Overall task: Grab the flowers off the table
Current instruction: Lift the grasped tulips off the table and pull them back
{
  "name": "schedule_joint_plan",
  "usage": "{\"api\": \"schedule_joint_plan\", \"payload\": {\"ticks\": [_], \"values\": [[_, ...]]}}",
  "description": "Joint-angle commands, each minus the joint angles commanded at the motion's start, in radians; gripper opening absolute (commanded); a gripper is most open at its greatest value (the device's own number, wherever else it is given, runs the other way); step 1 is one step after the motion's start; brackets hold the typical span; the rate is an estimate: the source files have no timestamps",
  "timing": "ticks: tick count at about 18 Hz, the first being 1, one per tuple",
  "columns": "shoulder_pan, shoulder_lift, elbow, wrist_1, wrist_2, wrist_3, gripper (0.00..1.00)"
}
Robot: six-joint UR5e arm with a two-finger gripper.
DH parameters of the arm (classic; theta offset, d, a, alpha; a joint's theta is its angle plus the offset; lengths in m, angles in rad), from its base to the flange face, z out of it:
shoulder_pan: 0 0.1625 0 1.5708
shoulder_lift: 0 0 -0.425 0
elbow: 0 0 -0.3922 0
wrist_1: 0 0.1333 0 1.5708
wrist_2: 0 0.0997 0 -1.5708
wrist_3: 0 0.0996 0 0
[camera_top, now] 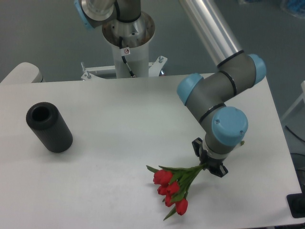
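Note:
The flowers (172,187), a small bunch of red tulips with green leaves, are at the front right of the white table (119,138). Their heads point to the front left. Their green stems run up and to the right into my gripper (209,165). The gripper points down over the stem end and is closed around the stems. Its fingers are mostly hidden under the blue-capped wrist. A bit of green stem shows on the far side of the wrist. I cannot tell whether the blooms touch the table.
A black hollow cylinder (49,128) stands on the left side of the table. The arm's base column (127,52) stands at the table's back edge. The table's right and front edges are close to the gripper.

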Motion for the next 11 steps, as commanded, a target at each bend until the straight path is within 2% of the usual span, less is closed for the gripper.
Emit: {"api": "schedule_joint_plan", "payload": {"ticks": [11], "values": [[-0.017, 0.003, -0.012, 0.009, 0.031, 0.003, 0.00]]}}
